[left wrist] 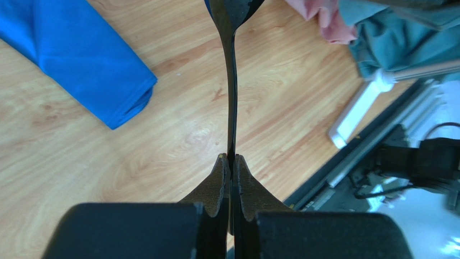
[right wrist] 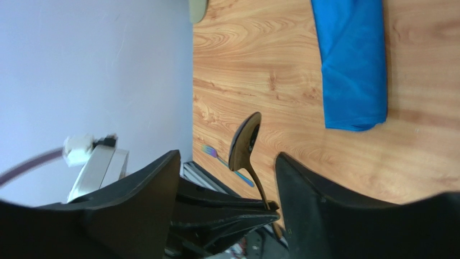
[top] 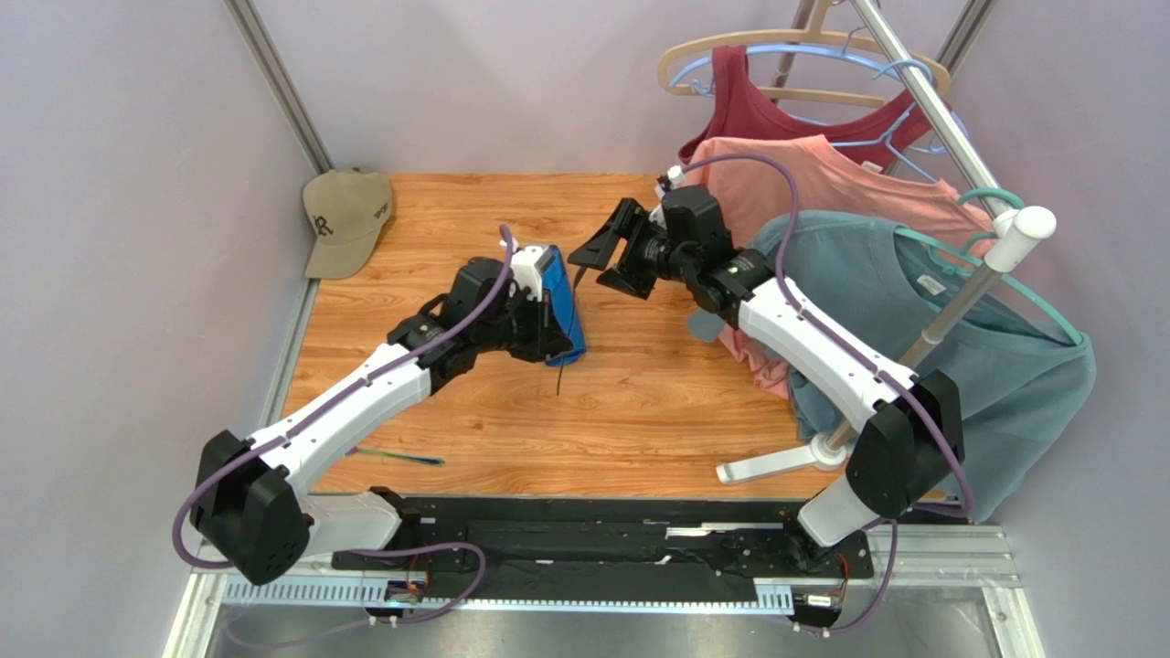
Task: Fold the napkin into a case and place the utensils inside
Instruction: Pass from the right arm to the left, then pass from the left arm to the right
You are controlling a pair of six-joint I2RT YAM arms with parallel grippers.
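Observation:
The royal-blue napkin (top: pixel 562 305) (left wrist: pixel 81 59) (right wrist: pixel 353 65) lies on the wooden table folded into a long narrow case. My left gripper (top: pixel 560 357) (left wrist: pixel 231 157) hovers beside it, shut on the thin handle of a dark spoon (left wrist: pixel 232 81) (right wrist: pixel 245 141), one of the utensils. The spoon's bowl points away from the left jaws. My right gripper (top: pixel 604 261) (right wrist: pixel 228 156) is open, its fingers (right wrist: pixel 318 199) standing apart on either side of the spoon without touching it. Another utensil, a bluish fork (top: pixel 398 457) (right wrist: pixel 227 163), lies flat near the table's front left edge.
A tan cap (top: pixel 343 217) sits at the back left corner. A clothes rack (top: pixel 961 295) with red, pink and teal shirts (top: pixel 879 274) (left wrist: pixel 399 38) crowds the right side, its white foot (top: pixel 769 466) (left wrist: pixel 356 110) on the table. Walls close in left and behind.

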